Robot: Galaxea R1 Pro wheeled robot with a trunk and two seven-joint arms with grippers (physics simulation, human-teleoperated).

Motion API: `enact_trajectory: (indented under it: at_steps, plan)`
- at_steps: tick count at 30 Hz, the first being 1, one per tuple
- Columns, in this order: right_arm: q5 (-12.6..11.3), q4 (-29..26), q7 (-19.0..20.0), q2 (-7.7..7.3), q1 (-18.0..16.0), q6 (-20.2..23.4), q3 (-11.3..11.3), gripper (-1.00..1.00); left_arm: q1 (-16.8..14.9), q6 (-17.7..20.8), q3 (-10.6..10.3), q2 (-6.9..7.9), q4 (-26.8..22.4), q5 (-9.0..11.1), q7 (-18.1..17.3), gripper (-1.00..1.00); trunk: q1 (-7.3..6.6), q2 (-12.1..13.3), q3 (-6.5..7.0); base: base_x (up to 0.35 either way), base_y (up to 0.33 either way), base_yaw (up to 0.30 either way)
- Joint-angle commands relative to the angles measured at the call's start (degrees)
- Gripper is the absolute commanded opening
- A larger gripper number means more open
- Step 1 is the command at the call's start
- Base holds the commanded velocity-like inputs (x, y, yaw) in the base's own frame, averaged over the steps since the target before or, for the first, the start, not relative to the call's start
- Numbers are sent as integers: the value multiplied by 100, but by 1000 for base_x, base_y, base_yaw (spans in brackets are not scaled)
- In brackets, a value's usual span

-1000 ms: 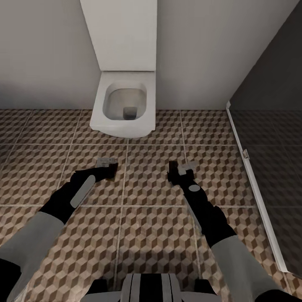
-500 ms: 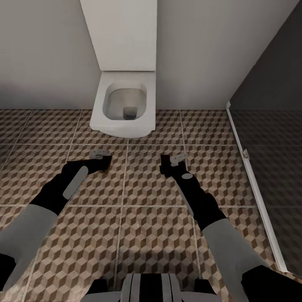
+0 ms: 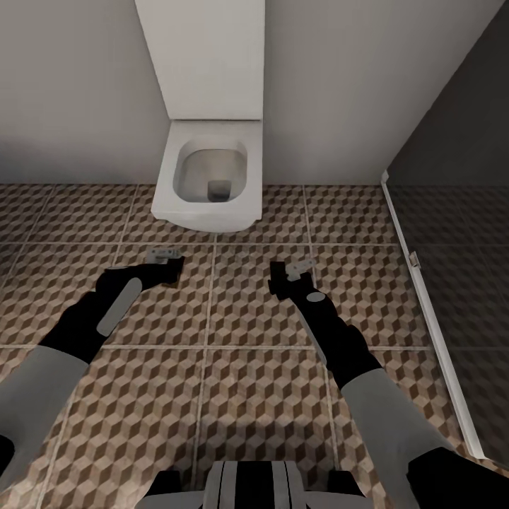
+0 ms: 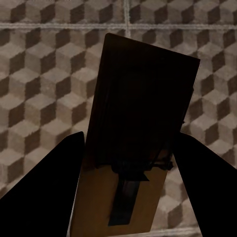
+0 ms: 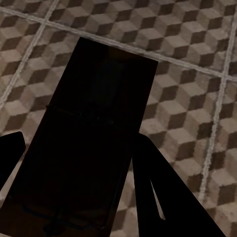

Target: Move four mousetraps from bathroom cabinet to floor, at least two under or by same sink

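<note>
Above the cube-patterned brown and beige tiled bathroom floor (image 3: 247, 396), before the glossy white square toilet (image 3: 208, 177), each black gripper pinches 1 flat rectangular tan wooden mousetrap: left gripper (image 3: 168, 263) on one (image 4: 136, 143), right gripper (image 3: 283, 279) on another (image 5: 84, 148), shadowed

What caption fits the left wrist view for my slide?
Left gripper holding a mousetrap above the patterned bathroom floor.

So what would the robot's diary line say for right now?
left gripper: holding mousetrap | right gripper: holding second mousetrap | both over bathroom floor | ahead: toilet | sink, cabinet: not seen
</note>
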Motion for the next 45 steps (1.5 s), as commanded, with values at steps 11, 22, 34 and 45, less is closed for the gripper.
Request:
enact_trajectory:
  at_steps: [11, 22, 34, 45]
  plan:
    - [50, -8, -13, -15, -2, 34, 10, -100, -3, 11, -20, 23, -21, 61, 54, -100, 175, -322, -149, 0, 0, 0]
    - [50, -8, -13, 1, -4, 22, 10, -100, -3, 11, -20, 28, -90, 61, 54, -100, 417, -763, -411, 0, 0, 0]
    - [50, -8, -16, 2, -1, 12, 10, -100, 5, 6, -27, 29, -147, 61, 54, -100, 680, -1245, -729, 0, 0, 0]
    - [50, -8, -17, 2, -1, 2, 10, -100, 5, 10, -29, 32, -327, 61, 58, -100, 922, -1686, -1024, 0, 0, 0]
